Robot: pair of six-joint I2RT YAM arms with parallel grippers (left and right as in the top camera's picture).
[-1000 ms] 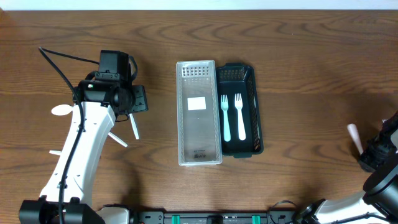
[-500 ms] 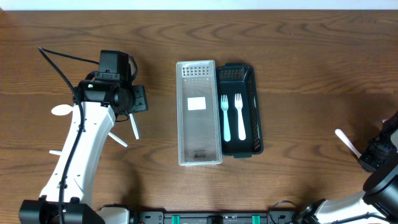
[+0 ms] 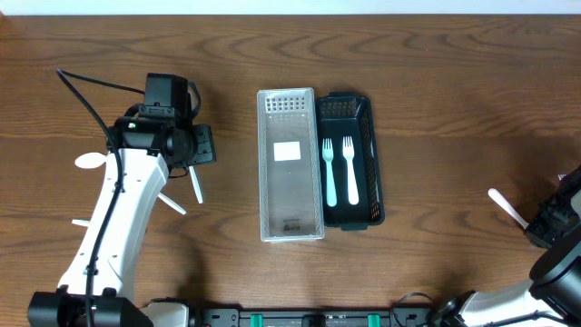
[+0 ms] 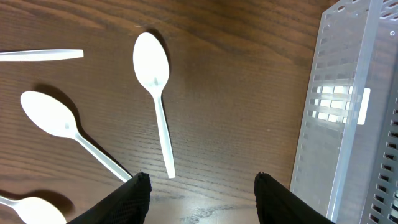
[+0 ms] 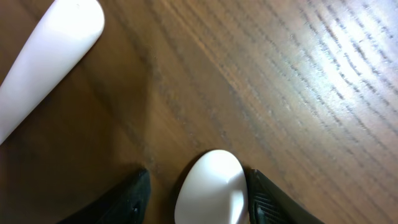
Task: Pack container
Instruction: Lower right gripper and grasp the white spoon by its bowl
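Observation:
A clear plastic container point(image 3: 290, 163) lies mid-table beside a black tray point(image 3: 365, 109) that holds two pale forks point(image 3: 339, 171). Several white spoons point(image 3: 91, 161) lie at the left. My left gripper point(image 3: 195, 150) is open and empty above the wood; in the left wrist view point(image 4: 199, 199) a spoon point(image 4: 158, 106) lies just ahead of its fingers and the container point(image 4: 348, 112) is at the right. My right gripper point(image 3: 545, 227) is at the right edge. In the right wrist view its fingers point(image 5: 196, 198) are open either side of a white spoon bowl point(image 5: 211, 186).
Another white utensil point(image 3: 506, 205) lies tilted just left of the right gripper and shows in the right wrist view point(image 5: 50, 37) at the top left. More spoons point(image 4: 50, 115) and a loose handle point(image 4: 40, 55) lie left of the left gripper.
The white utensil by the right gripper has swung from nearly upright to pointing up-left and shifted slightly left. The left arm has not moved.

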